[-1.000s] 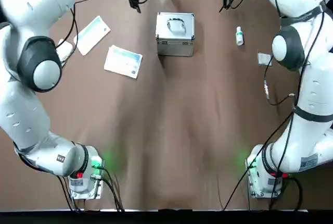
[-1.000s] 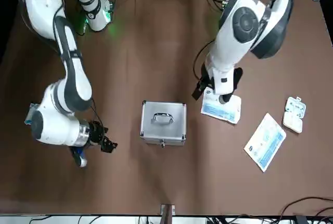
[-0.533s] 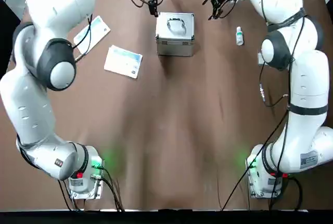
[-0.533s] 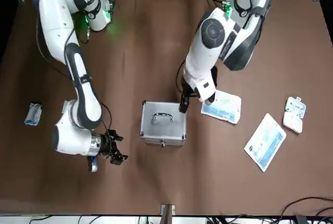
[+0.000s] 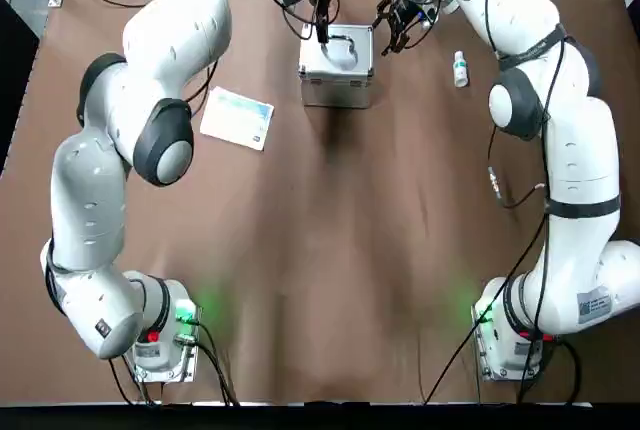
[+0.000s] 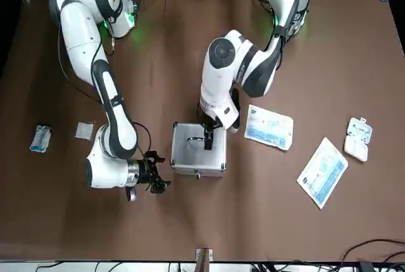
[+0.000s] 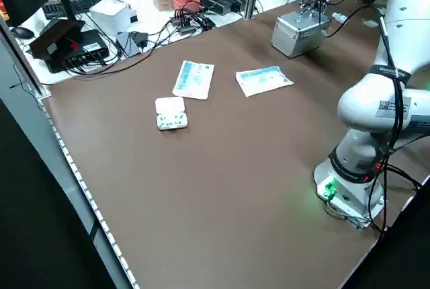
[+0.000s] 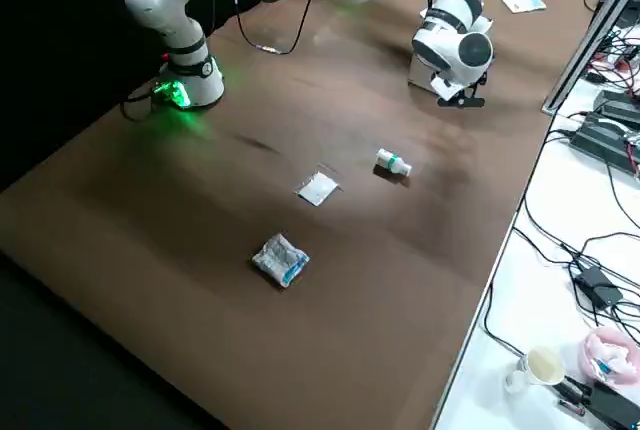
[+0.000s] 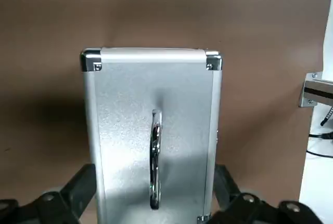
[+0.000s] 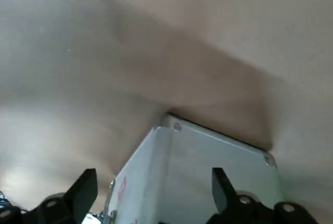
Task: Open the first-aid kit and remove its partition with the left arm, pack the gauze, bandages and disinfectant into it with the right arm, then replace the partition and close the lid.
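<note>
The silver first-aid kit [image 5: 337,68] stands shut at the table's far middle, its handle [image 9: 154,161] on top; the partition is hidden inside. My left gripper [image 5: 322,26] hangs open over the lid, with its fingers [image 9: 78,193] spread on either side of the case. My right gripper [image 5: 392,28] is open just off the kit's right side, and a case corner [image 10: 174,126] shows between its fingers. The disinfectant [image 5: 460,68] lies to the right of the kit. A square gauze packet [image 6: 84,130] and a blue-white bandage pack [image 6: 41,138] lie farther right.
On the robot's left lie a white-and-blue packet [image 5: 237,117], a long flat packet [image 6: 323,172] and a small white pill box [image 6: 358,138]. Cables and boxes [image 7: 74,40] sit on a side bench beyond the table's edge.
Both arms have swung in toward the kit. The left gripper moved from beyond its left corner to above the lid, and the right gripper came closer to its right side.
</note>
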### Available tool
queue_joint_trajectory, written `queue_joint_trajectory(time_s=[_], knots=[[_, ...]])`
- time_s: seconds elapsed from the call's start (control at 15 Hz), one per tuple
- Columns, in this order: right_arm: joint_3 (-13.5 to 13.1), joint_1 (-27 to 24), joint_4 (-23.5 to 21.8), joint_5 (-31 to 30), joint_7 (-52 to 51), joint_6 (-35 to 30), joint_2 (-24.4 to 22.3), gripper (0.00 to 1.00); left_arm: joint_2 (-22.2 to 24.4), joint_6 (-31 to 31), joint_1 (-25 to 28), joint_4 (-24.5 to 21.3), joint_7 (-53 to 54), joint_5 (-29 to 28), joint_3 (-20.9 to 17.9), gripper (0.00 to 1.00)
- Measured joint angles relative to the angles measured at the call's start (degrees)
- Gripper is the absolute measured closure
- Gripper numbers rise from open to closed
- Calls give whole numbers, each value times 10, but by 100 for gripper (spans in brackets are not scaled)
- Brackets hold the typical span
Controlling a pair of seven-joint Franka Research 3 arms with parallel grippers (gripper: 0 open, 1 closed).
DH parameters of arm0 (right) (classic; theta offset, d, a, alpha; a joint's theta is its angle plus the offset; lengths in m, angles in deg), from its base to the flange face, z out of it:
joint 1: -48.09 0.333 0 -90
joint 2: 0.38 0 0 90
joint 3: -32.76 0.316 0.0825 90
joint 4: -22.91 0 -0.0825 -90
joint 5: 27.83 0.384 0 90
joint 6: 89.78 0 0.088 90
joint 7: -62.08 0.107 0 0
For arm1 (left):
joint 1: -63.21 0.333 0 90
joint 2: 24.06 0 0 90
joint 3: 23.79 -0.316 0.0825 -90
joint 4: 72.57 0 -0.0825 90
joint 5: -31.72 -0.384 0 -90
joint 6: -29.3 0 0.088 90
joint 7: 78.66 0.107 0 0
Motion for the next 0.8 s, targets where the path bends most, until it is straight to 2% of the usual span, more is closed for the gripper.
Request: queue_joint_trajectory(time_s=[0.33, 0.8], knots=[[5, 4, 0, 1, 1, -24, 5, 3, -14, 1, 3, 2, 8, 0, 0, 0], [12, 13, 0, 7, 1, -22, 18, 6, -30, 6, 3, 4, 31, 0, 9, 0]])
